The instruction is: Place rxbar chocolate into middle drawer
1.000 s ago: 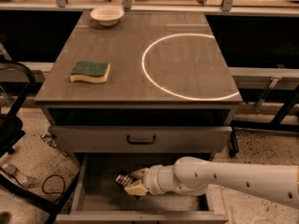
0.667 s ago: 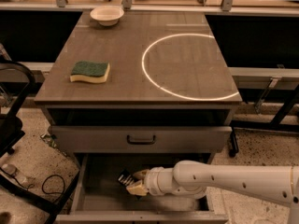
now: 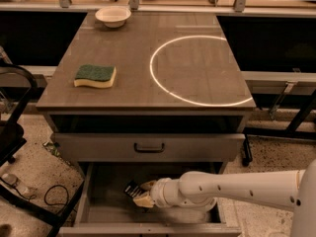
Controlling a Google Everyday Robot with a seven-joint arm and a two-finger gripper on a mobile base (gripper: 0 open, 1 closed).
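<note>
The middle drawer [image 3: 106, 216] is pulled open below the table, showing a bare grey floor and low side walls. My gripper [image 3: 143, 192] reaches into it from the right on a white arm. It is opening at the rxbar chocolate [image 3: 131, 188], a small dark bar that sticks out to the left of the pale fingertips [image 3: 147, 184]. The bar hangs just above the drawer floor, left of the drawer's middle. I cannot tell whether it touches the floor.
A closed grey drawer front with a dark loop handle [image 3: 149, 147] sits above the open drawer. On the table top [image 3: 197, 68] lie a green-and-yellow sponge [image 3: 96, 76] and a white bowl [image 3: 113, 16]. A dark chair frame [image 3: 12, 132] and cables stand at the left.
The gripper and the bar have stayed almost in place inside the open drawer. The arm has shifted only slightly.
</note>
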